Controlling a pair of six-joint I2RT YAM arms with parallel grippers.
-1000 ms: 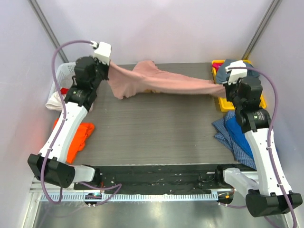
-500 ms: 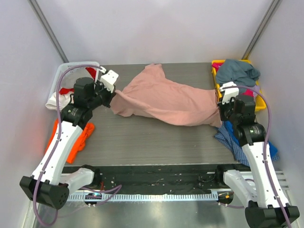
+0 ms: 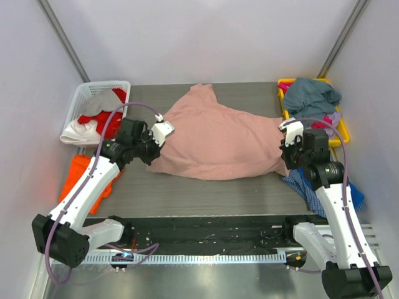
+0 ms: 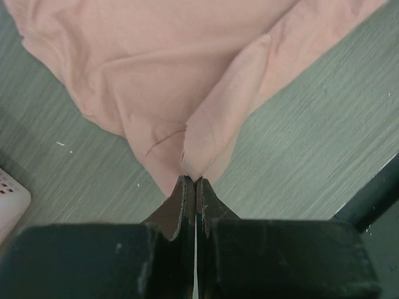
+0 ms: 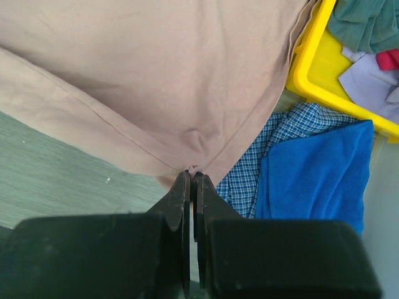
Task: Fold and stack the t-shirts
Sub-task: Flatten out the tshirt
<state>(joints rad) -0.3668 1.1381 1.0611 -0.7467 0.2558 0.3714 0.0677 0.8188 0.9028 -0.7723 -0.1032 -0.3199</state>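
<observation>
at the near left an orange shirt (image 3: 76, 174) lies on the table; at the near right, a blue cloth (image 5: 312, 168). the left gripper (image 4: 191, 180) is clenched on the pink shirt's (image 3: 218, 140) left corner and the right gripper (image 5: 191, 175) on its right corner. the pink shirt lies spread mid-table. far back stand a white basket (image 3: 84, 93) on the left and a yellow bin (image 3: 342, 132) on the right, both holding clothes.

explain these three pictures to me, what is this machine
These are two robot arms bolted to a table, each ending in a two-finger gripper. The wide picture looks down from above and behind; the other two come from cameras on each wrist. A pink t-shirt lies spread on the table. The left gripper and right gripper are each shut on an edge of it. A white basket and a yellow bin hold more clothes; an orange shirt lies at the left.
</observation>
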